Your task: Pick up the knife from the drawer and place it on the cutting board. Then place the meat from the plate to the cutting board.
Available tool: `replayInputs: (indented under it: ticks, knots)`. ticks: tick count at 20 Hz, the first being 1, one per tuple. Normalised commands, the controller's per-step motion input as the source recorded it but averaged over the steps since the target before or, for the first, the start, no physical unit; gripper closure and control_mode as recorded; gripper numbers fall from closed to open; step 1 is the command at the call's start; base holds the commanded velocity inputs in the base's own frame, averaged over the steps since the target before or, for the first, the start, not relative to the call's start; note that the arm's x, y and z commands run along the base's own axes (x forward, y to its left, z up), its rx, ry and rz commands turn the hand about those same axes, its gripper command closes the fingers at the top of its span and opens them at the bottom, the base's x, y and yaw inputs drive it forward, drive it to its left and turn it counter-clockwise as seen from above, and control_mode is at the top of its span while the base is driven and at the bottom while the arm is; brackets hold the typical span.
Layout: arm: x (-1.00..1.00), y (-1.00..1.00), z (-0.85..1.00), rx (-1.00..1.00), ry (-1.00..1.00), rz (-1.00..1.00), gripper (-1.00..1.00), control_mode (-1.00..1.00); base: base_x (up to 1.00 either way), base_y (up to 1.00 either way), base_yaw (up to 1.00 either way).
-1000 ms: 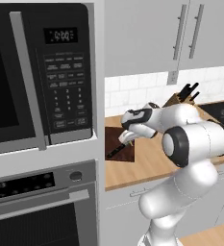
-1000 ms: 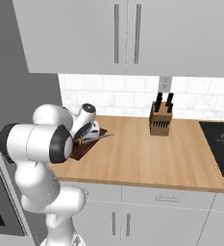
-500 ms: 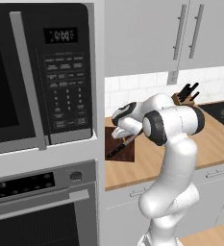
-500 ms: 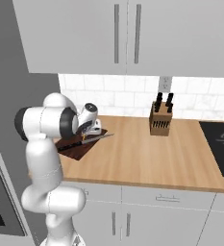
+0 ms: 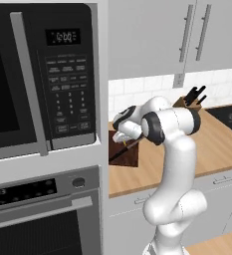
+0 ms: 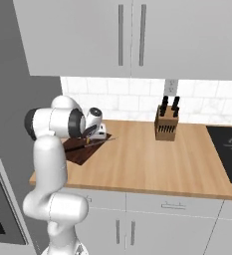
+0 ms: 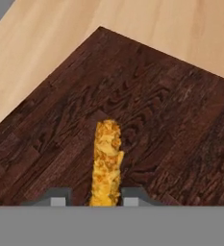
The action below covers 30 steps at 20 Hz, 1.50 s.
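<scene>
Wooden counter [image 6: 152, 164], cutting board [image 7: 171, 105] at wall end. Gripper [image 7: 95, 198] hovered low over board; fingertips [image 7: 58, 198] slightly spread, flanking meat [image 7: 106, 163], one tip visibly apart. Meat's long axis ran straight ahead from fingers. Knife [image 6: 95, 142] lay on board.

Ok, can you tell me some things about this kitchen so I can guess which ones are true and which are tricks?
1. The dark reddish-brown wooden cutting board lies on the light wooden counter. True.
2. The tan wooden knife block stands on the board. False: it stands on the counter by the wall, apart from the board.
3. A golden crumbed strip of meat sits between the tips of the gripper, over the board. True.
4. The slim black-handled knife lies on the floor. False: it lies on the board.
</scene>
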Motion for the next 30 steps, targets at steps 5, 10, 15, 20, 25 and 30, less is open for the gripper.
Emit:
replayInputs:
  ticks: [5, 10, 15, 20, 25, 30]
  knots:
    - [-0.37, 0.0, 0.39, 0.0, -0.13, -0.09, -1.0, -1.0, 0.0, 0.0, 0.0]
    - [-0.45, 0.0, 0.35, 0.0, -0.12, -0.12, -1.0, -1.0, 0.0, 0.0, 0.0]
    - [-0.84, -0.27, 0.42, 0.01, -0.11, -0.16, -1.0, -1.0, 0.0, 0.0, 0.0]
    - [-0.75, -0.61, 0.91, 0.05, -0.03, -0.17, -1.0, -1.0, 0.0, 0.0, 0.0]
    - [-0.45, -0.66, 1.0, 0.06, 0.06, -0.18, -1.0, -1.0, 0.0, 0.0, 0.0]
    - [-0.44, -0.7, 1.0, 0.05, 0.21, -0.19, -1.0, -1.0, 0.0, 0.0, 0.0]
